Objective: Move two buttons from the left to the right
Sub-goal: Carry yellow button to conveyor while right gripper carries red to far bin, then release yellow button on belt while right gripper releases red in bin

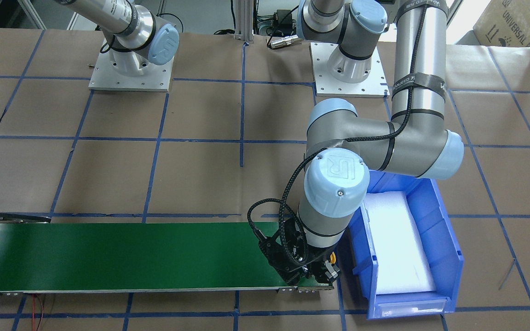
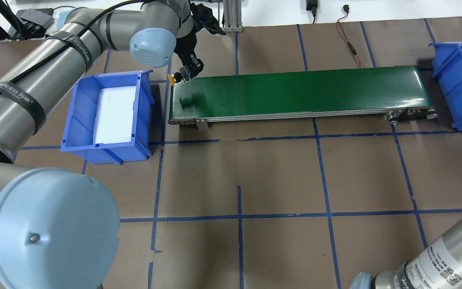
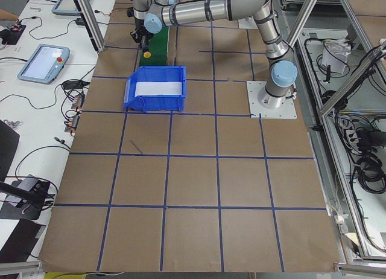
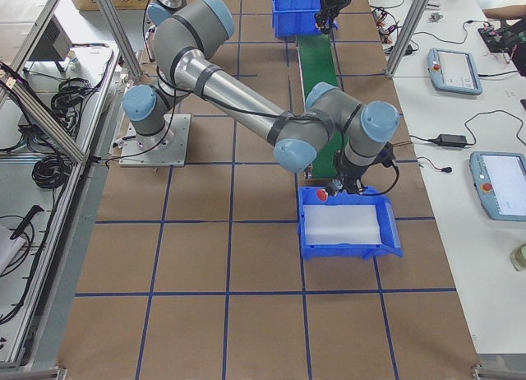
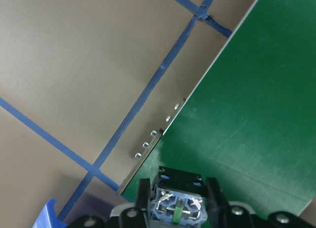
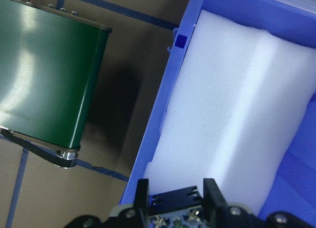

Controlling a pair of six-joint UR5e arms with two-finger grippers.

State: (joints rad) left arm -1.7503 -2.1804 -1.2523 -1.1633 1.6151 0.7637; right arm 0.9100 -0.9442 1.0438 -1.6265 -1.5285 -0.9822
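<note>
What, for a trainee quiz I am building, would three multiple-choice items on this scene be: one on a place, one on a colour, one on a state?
1. Where does the left gripper hang? A) over the end of the green belt on the robot's left; B) over its middle; C) over its other end.
2. What colour is the cap of the button it holds? A) red; B) yellow; C) green.
3. In what state is the right gripper? A) open, empty; B) shut, empty; C) shut on a red button.
Answers: 1 A, the overhead view shows it above that end. 2 B, a yellow cap sticks out of it. 3 C, its wrist view shows a body clamped, the side view a red cap.
</note>
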